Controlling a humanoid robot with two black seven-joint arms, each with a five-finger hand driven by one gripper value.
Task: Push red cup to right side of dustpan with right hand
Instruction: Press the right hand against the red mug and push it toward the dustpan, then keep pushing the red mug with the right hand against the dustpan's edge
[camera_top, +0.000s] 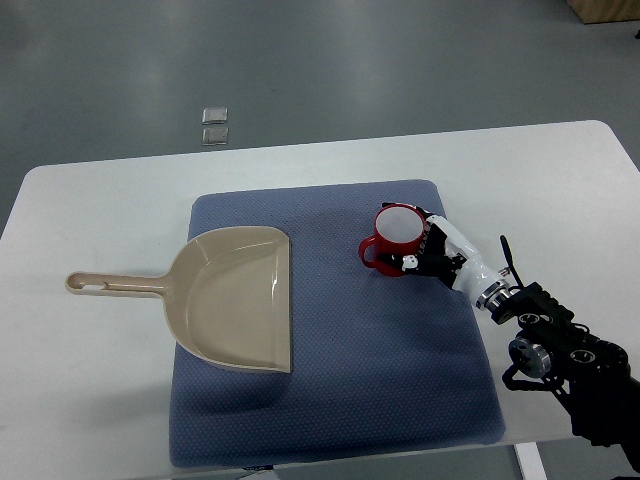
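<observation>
Right robot hand (425, 252) is wrapping spread fingers against the red cup (395, 240) — pushing high risks tipping it toward the dustpan (235, 297).

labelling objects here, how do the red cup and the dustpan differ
The red cup is red with a white inside; the dustpan is beige. The cup stands upright and compact; the dustpan lies flat and wide, handle pointing left. The right hand touches the cup; the dustpan is untouched. Both sit on the blue mat.
</observation>
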